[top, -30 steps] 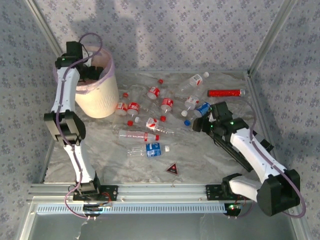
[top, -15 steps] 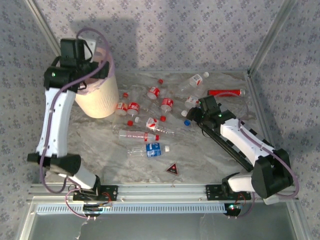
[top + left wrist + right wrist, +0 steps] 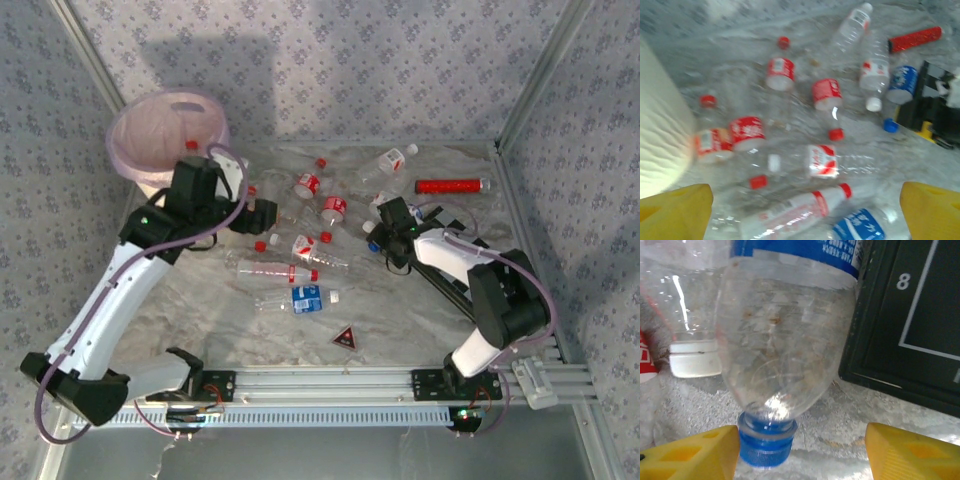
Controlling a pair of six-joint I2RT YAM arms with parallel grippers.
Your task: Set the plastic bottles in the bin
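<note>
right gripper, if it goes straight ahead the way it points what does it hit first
Probably the blue-capped bottle, its cap lying just ahead between the jaws of the right gripper.

A blue-capped bottle is pointing toward 6 o'clock between the right gripper's parted fingers, its cap sitting just beside the 7 o'clock one.

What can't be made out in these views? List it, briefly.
- Top view: part of the bin's wall, hidden by the left arm; its contents, too small to tell.
- Left wrist view: print on the bottles, blurred.
- Right wrist view: the blue-capped bottle's base, cut off by the top edge.
</note>
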